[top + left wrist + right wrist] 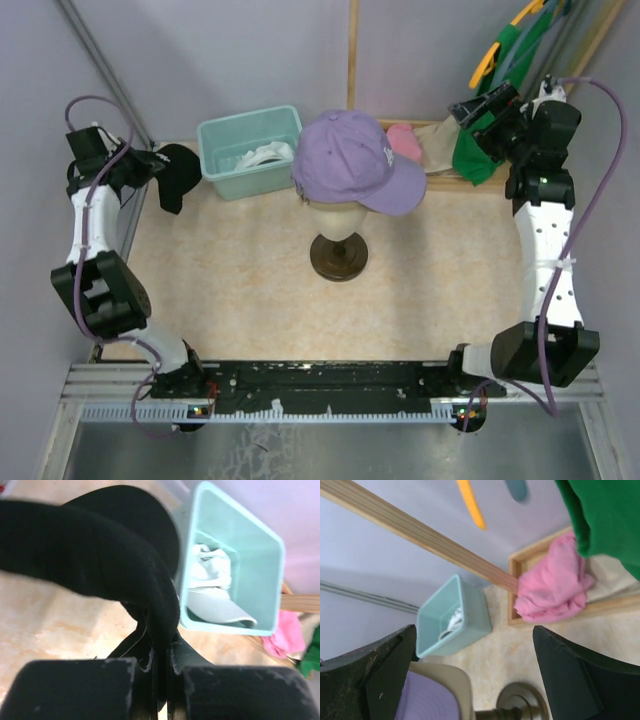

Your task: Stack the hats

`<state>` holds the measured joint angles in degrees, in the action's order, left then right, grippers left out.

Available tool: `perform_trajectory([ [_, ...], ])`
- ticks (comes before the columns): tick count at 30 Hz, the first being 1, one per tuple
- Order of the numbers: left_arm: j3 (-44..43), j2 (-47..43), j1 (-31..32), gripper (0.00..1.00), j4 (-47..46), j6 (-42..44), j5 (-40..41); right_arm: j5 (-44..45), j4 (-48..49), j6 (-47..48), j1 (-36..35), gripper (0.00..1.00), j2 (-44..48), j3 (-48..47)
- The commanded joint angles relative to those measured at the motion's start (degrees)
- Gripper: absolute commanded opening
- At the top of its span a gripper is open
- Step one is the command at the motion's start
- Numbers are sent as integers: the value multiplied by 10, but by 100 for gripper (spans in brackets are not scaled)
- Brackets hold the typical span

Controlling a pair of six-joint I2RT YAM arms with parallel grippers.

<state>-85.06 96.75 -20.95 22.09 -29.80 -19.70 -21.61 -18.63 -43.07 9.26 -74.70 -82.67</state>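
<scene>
A head stand (pixel 339 256) sits at the middle of the worktop (pixel 230 270), with the stand cap (pixel 350 160) on top of it. Behind it and to the left, at the far edge, is a bin (pixel 225 180) with the bin cap (pixel 262 155) lying inside. Just left of the bin, the left cap (pixel 178 172) hangs pinched in the left end effector (pixel 161 652). Behind the stand to the right lies a tray (pixel 512 590) holding a cloth (pixel 404 140) and the tray cap (pixel 435 150). A top (pixel 475 155) hangs at the tray's right end, beside the right end effector (pixel 478 108).
</scene>
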Motion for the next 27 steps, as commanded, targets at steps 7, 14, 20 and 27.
perform_trajectory([
  [7,-25,-136,9,0,-70,-84,-155,-166,226,-116,-36,98,-64,-165],
  [14,-133,-157,16,0,-55,-126,-287,-287,225,-179,-105,97,-90,-246],
  [20,-211,-135,80,0,-72,-172,-399,-344,145,-214,-147,96,-101,-313],
  [27,-338,-74,202,0,-14,-152,-402,-355,21,-181,-175,96,-131,-412],
])
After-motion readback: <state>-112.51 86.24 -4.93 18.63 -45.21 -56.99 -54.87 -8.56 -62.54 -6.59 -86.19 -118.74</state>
